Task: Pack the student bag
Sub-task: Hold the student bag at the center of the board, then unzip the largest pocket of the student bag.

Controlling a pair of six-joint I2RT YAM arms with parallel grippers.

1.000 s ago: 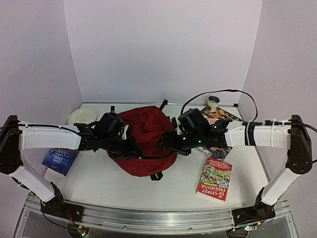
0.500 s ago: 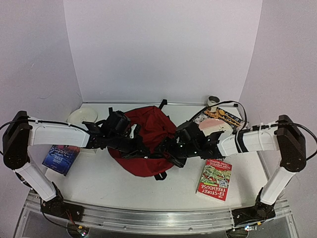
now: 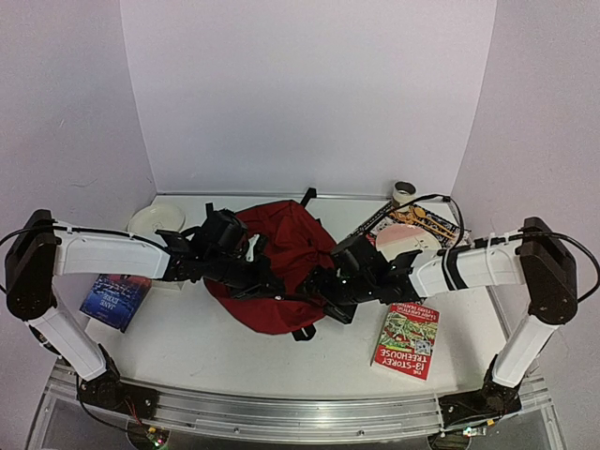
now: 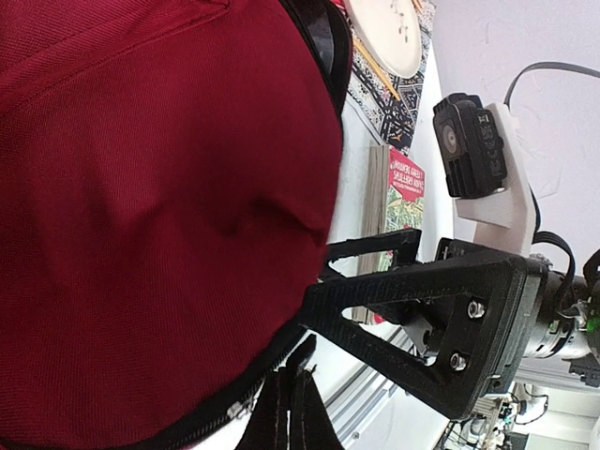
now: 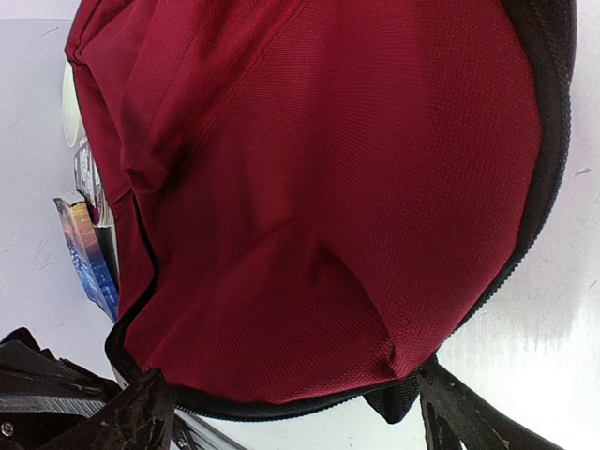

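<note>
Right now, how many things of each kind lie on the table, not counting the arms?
Dark red backpack: 1
Books: 2 (blue book, 13-Storey Treehouse book)
Patterned placemat: 1
White dishes: 2 (round dish, plate)
Small cup-like thing: 1
Total: 7

The top external view looks down from high behind the near edge toward the far wall, wide enough for the whole table [image 3: 216,342]. Both wrist views sit very close to the student bag [image 3: 281,272], red cloth filling most of each — the left one faces right, catching the red book [image 4: 405,187] and the right wrist camera [image 4: 472,148], the right one faces left toward the blue book [image 5: 92,258]. All three share the bag.
</note>
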